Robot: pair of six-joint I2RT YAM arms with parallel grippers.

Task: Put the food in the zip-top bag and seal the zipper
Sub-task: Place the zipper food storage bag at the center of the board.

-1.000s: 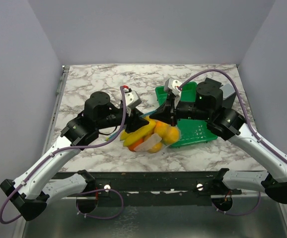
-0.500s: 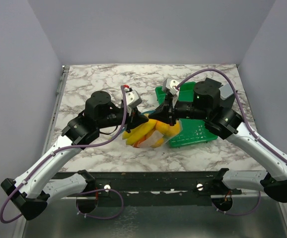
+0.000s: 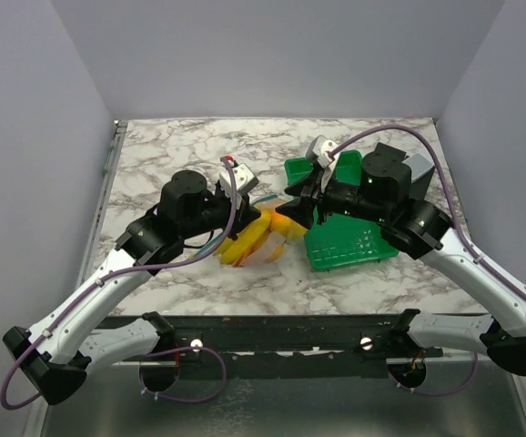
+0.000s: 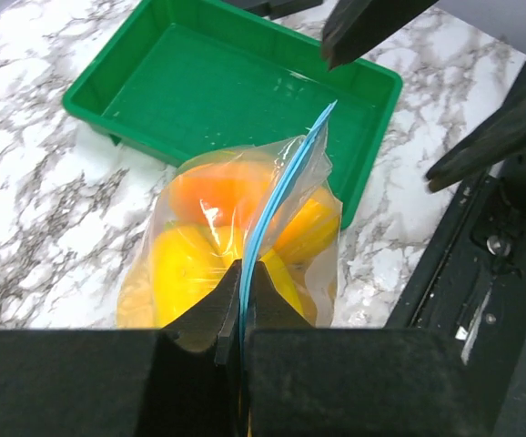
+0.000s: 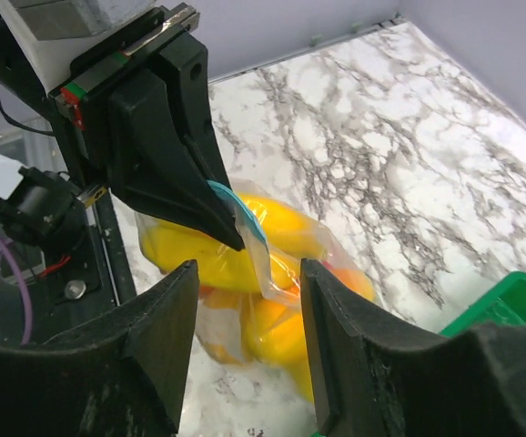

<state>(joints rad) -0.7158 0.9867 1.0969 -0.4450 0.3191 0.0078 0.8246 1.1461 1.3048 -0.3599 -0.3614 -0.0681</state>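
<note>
Left hand [image 4: 242,317]: clenched; it is pinching the zipper partway along its length between its fingertips and reaching in from the left toward the middle of the tabletop.
Right hand [image 5: 245,350]: released; its fingers [image 4: 372,23] are standing apart just past the right end of the bag's mouth and gripping nothing.
Zip-top bag [image 4: 245,241]: clear and floppy, it is hanging by its mouth edge from the left hand, between the two hands and just left of the tray. Whether its bottom is resting on the tabletop cannot be told.
Zipper [image 4: 283,193]: a light blue strip, it is running along the top of the bag through the left hand toward the right hand, with both sides lying together.
Food [image 4: 186,264]: yellow and orange rounded pieces are sitting inside the bag and filling its lower part.
Tray [image 3: 349,244]: green and rectangular, it is lying on the right half of the tabletop, partly under the right arm.
Tabletop [image 3: 167,155]: white and grey marble pattern, it is carrying the tray.
</note>
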